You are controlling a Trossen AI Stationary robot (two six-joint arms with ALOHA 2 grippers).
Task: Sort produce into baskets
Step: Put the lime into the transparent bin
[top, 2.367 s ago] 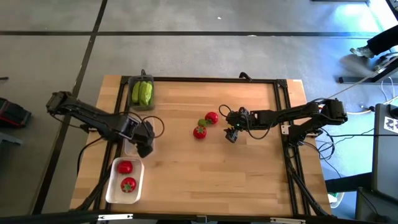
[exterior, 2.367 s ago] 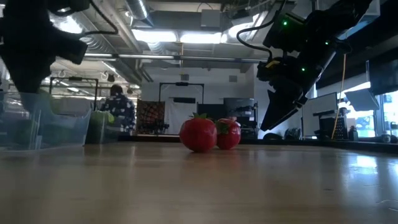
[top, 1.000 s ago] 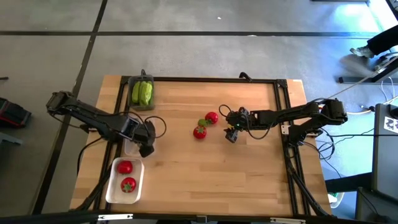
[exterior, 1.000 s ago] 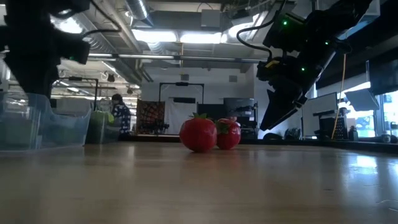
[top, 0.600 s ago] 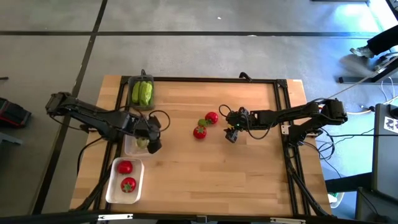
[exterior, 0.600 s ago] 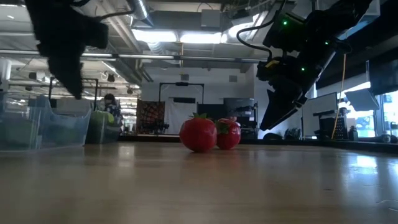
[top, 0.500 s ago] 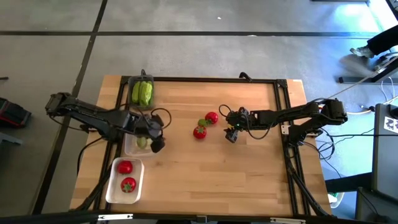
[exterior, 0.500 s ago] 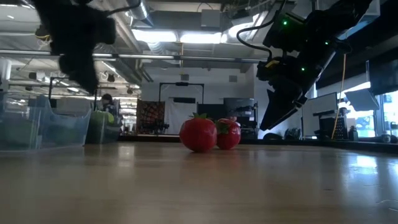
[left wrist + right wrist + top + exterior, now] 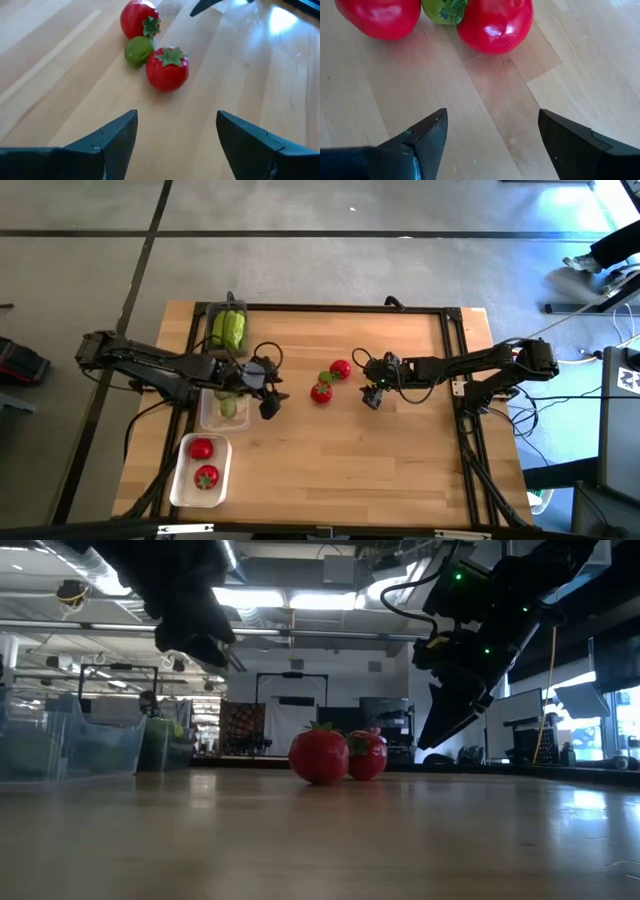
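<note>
Two tomatoes (image 9: 330, 380) flank a green fruit (image 9: 324, 377) mid-counter (image 9: 400, 460). Left gripper (image 9: 268, 404), wide open and empty, hovers beside them; right gripper (image 9: 372, 396), likewise open, waits opposite.

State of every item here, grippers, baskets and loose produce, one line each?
left gripper: open, empty, above the table.
right gripper: open, empty, beside the loose cluster.
dark grey basket: holds cucumbers.
clear basket: holds two green fruits.
white basket: holds two tomatoes.
two tomatoes and green fruit: loose on the table, unsorted.
</note>
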